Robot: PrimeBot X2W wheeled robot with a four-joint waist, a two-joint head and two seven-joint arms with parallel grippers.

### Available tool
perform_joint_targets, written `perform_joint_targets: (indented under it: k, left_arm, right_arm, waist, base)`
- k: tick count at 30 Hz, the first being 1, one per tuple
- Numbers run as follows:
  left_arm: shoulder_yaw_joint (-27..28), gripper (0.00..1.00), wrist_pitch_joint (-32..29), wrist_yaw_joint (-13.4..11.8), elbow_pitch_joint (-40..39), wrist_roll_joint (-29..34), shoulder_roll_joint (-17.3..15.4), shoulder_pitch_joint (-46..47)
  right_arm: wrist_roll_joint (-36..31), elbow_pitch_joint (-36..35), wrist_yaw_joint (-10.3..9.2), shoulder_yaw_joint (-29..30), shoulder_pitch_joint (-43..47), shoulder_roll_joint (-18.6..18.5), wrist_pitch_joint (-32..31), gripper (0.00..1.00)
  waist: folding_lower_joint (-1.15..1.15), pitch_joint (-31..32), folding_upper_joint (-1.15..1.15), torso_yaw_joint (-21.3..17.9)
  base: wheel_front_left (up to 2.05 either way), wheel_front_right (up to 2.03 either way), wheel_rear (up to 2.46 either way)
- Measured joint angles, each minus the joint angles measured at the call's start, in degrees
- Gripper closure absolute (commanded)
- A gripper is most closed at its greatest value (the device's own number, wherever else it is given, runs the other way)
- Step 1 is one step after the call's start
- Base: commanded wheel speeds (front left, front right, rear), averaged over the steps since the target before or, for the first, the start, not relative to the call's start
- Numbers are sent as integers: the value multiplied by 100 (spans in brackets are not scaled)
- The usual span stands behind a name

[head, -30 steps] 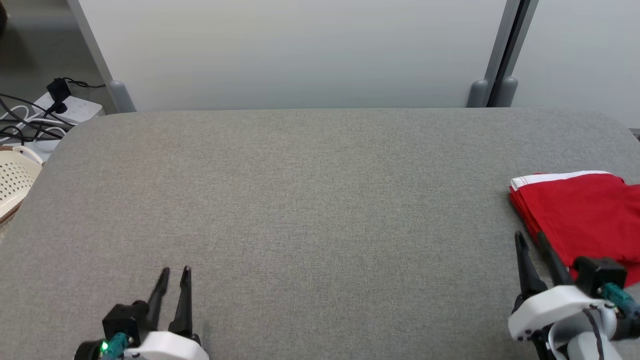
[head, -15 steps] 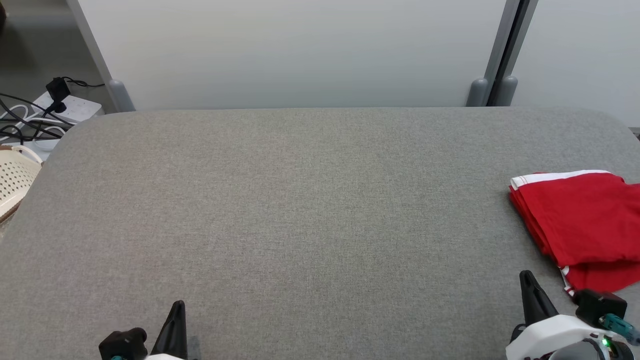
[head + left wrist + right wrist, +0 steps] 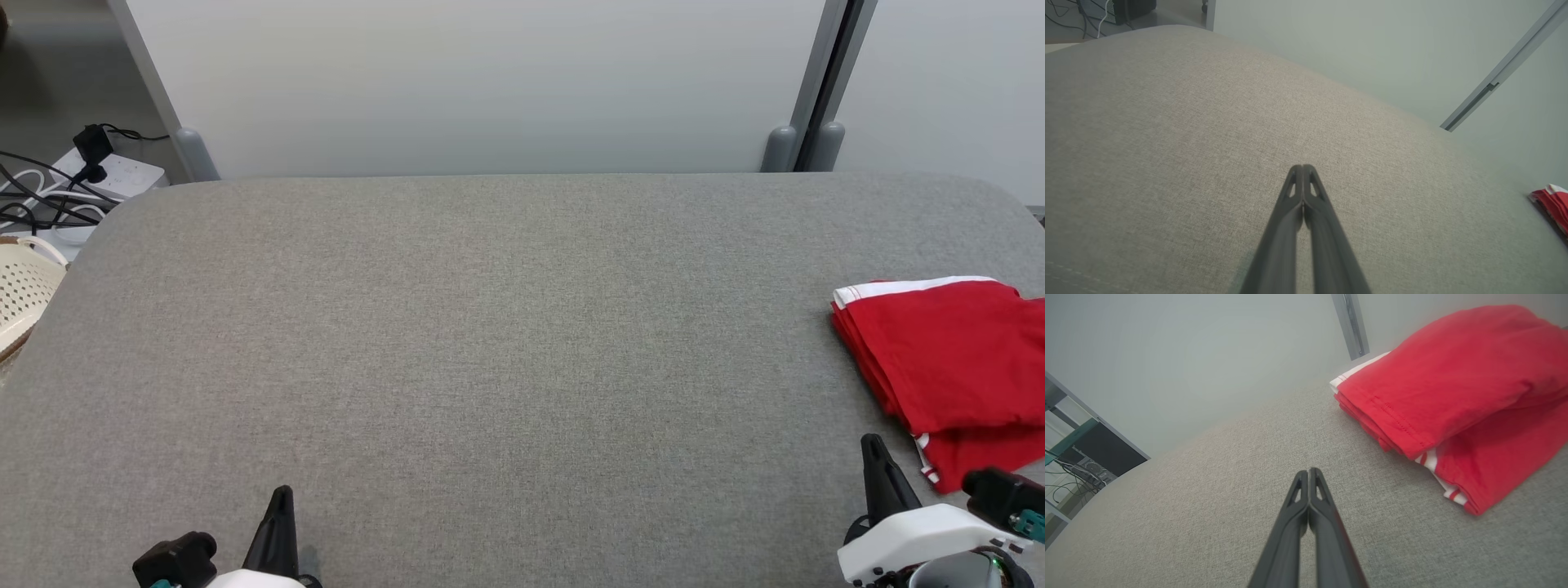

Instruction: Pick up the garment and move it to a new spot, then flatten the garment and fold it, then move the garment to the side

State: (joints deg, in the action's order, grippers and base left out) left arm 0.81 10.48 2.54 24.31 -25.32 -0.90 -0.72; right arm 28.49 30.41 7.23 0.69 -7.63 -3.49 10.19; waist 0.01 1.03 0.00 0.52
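- Grey fabric-covered table (image 3: 490,327) below a pale partition wall (image 3: 490,82), with a folded red garment (image 3: 947,359) lying flat at the right end, white trim along its far edge.
- Layers stacked neatly, apart from one striped lower flap sticking out at the garment's near side.
- Judged from that lie: folding and setting aside look finished, so the step in hand is probably pulling the arms clear.
- To do that well: draw the right gripper (image 3: 872,447) straight back from the garment's near-left corner, never across it.
- Lift before any sideways travel, so the pointed tips cannot catch the striped flap and drag the fold open.
- Leave the left gripper (image 3: 282,496) well apart, far to the garment's left.
- Right pincer: fingers pressed fully together, nothing between them, just beside the garment but not touching it.
- Left pincer: likewise closed tip to tip, empty, over bare table cloth.
- Contact between either tip and the table: none.
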Motion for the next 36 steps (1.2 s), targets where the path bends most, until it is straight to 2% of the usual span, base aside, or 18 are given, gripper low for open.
perform_joint_targets:
  k: [36]
  left_arm:
    - [133, 100, -626, 169, -320, -2430, -29, 121]
  right_arm:
    - [2309, -535, -1, 254, 69, 32, -599, 100]
  waist:
    - [-1, -45, 0, -19]
  base:
    - [0, 0, 0]
